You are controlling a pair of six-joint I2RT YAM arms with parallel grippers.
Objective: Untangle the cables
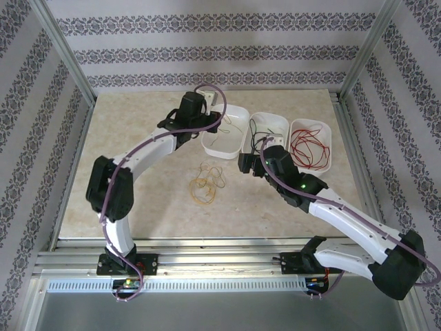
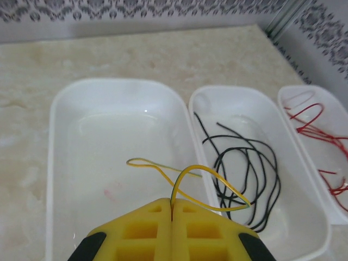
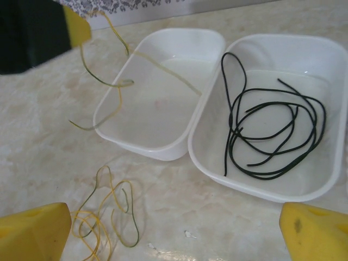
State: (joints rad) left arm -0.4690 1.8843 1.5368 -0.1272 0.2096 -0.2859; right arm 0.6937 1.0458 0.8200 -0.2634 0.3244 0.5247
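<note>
My left gripper is shut on a thin yellow cable above the left white tray. In the right wrist view that held yellow cable dangles over the tray's near-left rim. A tangle of several yellow and green-tinged cables lies on the table in front of the trays. Black cables are coiled in the middle tray. Red cables lie in the right tray. My right gripper is open above bare table, right of the tangle.
The three white trays stand side by side at the back right of the beige table. Patterned walls and metal frame posts enclose the table. The purple arm cables loop above both arms.
</note>
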